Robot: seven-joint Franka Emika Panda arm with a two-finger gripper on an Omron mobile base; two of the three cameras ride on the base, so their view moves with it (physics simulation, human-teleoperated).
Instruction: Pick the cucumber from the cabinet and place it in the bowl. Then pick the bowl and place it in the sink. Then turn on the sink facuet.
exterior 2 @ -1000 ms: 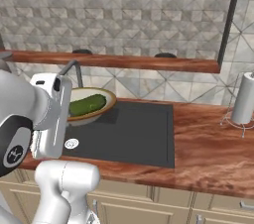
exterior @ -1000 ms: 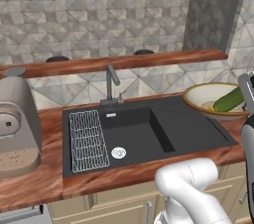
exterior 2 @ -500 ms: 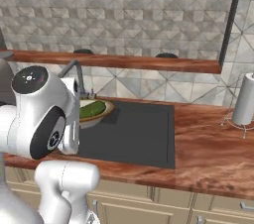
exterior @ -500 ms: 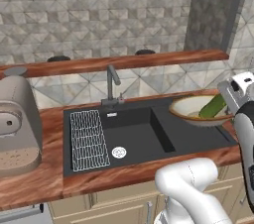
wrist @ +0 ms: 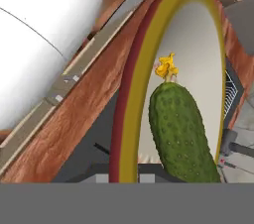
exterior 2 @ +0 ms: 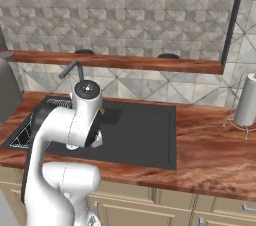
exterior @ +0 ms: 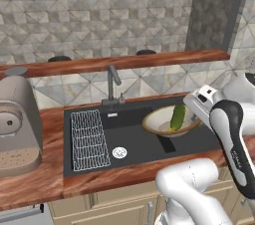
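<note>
The cream bowl (exterior: 162, 121) with its olive-yellow rim hangs tilted over the right part of the black sink (exterior: 133, 142). The dark green cucumber (exterior: 177, 117) leans inside it. My gripper (exterior: 195, 118) is shut on the bowl's right rim. In the hand view the cucumber (wrist: 181, 134) lies close up against the bowl's rim (wrist: 130, 104), a yellow flower at its end. The dark grey sink faucet (exterior: 113, 83) stands behind the basin, left of the bowl. From the right base view my arm hides the bowl; the faucet (exterior 2: 74, 69) and sink (exterior 2: 142, 130) show. The cabinet is below the counter.
A wire rack (exterior: 89, 139) lies in the sink's left half beside the silver drain (exterior: 119, 153). A beige coffee machine (exterior: 16, 125) stands on the counter at left. A paper towel roll (exterior 2: 246, 101) stands at far right. A wooden ledge (exterior: 124, 62) runs along the wall.
My gripper has carried the bowl with the cucumber leftward, from the counter right of the sink to over the basin. The arm swung across with it.
</note>
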